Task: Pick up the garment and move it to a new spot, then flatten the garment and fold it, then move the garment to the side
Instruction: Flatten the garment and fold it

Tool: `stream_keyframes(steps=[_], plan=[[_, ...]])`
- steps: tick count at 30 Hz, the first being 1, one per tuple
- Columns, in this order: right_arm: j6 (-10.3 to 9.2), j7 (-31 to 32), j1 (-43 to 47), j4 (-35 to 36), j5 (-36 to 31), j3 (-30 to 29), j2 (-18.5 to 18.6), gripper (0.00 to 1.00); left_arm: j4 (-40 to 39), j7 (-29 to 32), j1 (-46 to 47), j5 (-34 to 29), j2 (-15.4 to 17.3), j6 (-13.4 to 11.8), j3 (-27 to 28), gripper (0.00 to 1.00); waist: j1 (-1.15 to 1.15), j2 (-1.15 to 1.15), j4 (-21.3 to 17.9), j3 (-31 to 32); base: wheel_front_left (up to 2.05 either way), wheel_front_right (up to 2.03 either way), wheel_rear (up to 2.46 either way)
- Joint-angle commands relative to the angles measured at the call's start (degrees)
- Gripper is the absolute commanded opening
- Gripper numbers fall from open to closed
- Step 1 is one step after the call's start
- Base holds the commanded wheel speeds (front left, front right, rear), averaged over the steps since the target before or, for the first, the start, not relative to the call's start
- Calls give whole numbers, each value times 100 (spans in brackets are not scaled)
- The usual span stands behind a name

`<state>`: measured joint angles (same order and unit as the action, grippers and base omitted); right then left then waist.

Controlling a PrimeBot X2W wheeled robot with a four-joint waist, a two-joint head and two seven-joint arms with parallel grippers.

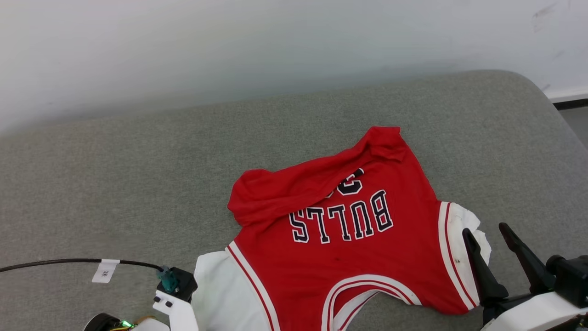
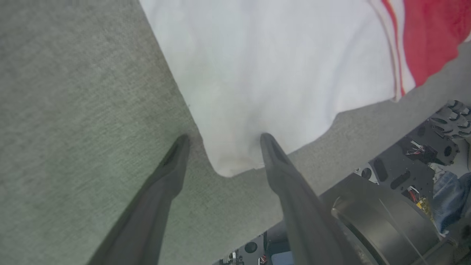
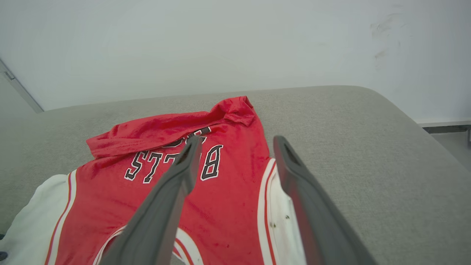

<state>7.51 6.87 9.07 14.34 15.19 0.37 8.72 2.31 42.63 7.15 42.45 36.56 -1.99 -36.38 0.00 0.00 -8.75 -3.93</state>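
Observation:
The garment [image 1: 349, 257] is a red T-shirt with white sleeves and "BULLS" lettering. It lies face up on the grey padded surface [image 1: 138, 184], neck toward me, its hem folded back over the number. My left gripper [image 2: 222, 141] is open, and its fingers straddle the corner of the white sleeve [image 2: 276, 66] near the surface's front edge. My right gripper [image 1: 484, 230] is open with nothing between its fingers, and it stands at the other white sleeve [image 1: 459, 220]. In the right wrist view the right gripper [image 3: 237, 141] points across the garment [image 3: 228, 191] from well above it.
A black cable [image 1: 55, 263] with a white tag [image 1: 105, 270] runs across the surface at the left. A pale wall [image 1: 294, 46] rises behind. The surface rounds off at the right, with floor [image 1: 576, 122] beyond. My base [image 2: 386, 221] sits below the front edge.

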Motion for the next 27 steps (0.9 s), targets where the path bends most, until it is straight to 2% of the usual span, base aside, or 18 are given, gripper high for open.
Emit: stream_keyframes(steps=[1, 4, 5, 6, 7, 13, 16, 20, 27], plan=[[-4, -50, -109, -28, 19, -17, -43, 100, 124, 51, 74, -13, -73, 49, -71, 100, 0, 0, -81, -118, 0, 0, 0], [-4, -86, -130, -64, 18, -85, -54, 100, 309, 25, 63, -8, -253, 97, -204, 100, 0, 0, -115, -178, 0, 0, 0], [-4, -96, -144, -64, 12, -119, -53, 100, 370, 39, 31, 25, -334, 90, -252, 82, 0, 0, -120, -183, 0, 0, 0], [-5, -92, -149, -67, 8, -153, -49, 100, 408, 22, 6, 19, -392, 82, -295, 44, 0, 0, -120, -186, 0, 0, 0], [-4, -74, -151, -71, 8, -207, -45, 100, 452, -8, -30, 23, -460, 15, -292, 0, 0, 0, -115, -186, 0, 0, 0], [-4, 276, -95, -97, 230, -585, 102, 100, 488, -334, -129, -137, -612, -327, -200, 0, 0, 0, 90, -139, 0, 0, 0], [-4, 561, -69, -173, 376, -741, 205, 100, 448, -514, -113, -164, -652, -408, -127, 0, 0, 0, 192, -108, 0, 0, 0], [-4, 1423, -42, -505, 743, -1182, 482, 100, 312, -893, -100, -260, -684, -567, 51, 0, 0, 0, 405, -44, 0, 0, 0], [-4, 3310, -260, -1206, 1299, -1782, 974, 100, -132, -1375, -108, -391, -656, -757, 241, 0, 0, 0, 709, -41, 0, 0, 0]])
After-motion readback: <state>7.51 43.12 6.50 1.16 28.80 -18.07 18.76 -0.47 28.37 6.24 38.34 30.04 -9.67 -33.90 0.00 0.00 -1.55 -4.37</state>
